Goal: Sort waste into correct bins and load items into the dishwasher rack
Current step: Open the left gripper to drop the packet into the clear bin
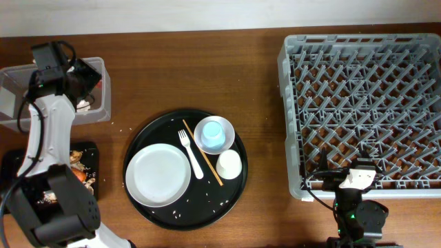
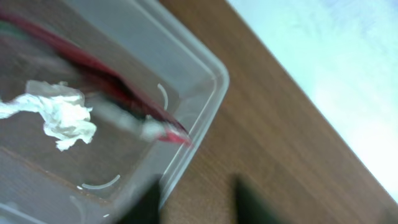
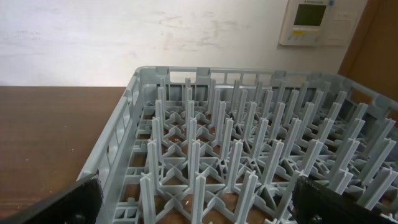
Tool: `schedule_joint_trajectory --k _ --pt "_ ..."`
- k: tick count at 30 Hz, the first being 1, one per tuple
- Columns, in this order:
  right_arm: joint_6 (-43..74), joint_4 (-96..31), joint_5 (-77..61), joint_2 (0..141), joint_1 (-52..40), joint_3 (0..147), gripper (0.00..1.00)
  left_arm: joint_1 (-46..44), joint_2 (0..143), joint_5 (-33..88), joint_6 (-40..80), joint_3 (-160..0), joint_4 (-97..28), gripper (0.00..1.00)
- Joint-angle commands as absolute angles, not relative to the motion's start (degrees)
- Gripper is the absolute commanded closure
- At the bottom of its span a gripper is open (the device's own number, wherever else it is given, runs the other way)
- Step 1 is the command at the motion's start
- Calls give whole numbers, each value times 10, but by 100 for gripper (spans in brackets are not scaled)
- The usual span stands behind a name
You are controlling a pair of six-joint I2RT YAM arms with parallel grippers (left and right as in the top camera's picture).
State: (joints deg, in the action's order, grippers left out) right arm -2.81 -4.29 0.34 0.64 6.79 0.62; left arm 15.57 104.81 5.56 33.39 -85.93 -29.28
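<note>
The left fingers (image 2: 148,202) stand partly apart over the corner rim of the clear tub (image 2: 208,93) and hold nothing. In the tub lie the crumpled white tissue (image 2: 65,115) and the red-and-white wrapper (image 2: 124,93). The right fingers (image 3: 62,205) are spread wide and empty, facing the grey rack (image 3: 249,155) on the worktop (image 3: 56,130).

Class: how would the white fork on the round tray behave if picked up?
The white fork looks thin, so probably light and slightly bendy. Lying flat on the smooth round black tray, it may slide when nudged.
</note>
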Motion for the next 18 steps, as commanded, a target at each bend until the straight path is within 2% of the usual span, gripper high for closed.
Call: schedule_joint_trajectory --k 1,5,9,12,13,18 --pt "-27 -47 5 4 72 3 1 159 1056 20 327 -871 -285 16" --pt "-28 -47 4 4 72 3 1 159 1044 42 327 -871 -316 13" --pt "-28 -47 5 4 72 3 1 130 970 54 325 -871 -346 13" --pt "-28 -47 4 4 72 3 1 81 898 115 253 -871 -397 16" --pt "-28 -47 4 4 72 3 1 38 868 124 247 -871 -449 16" --pt "-28 -47 5 4 72 3 1 -83 873 121 247 -870 -600 15"
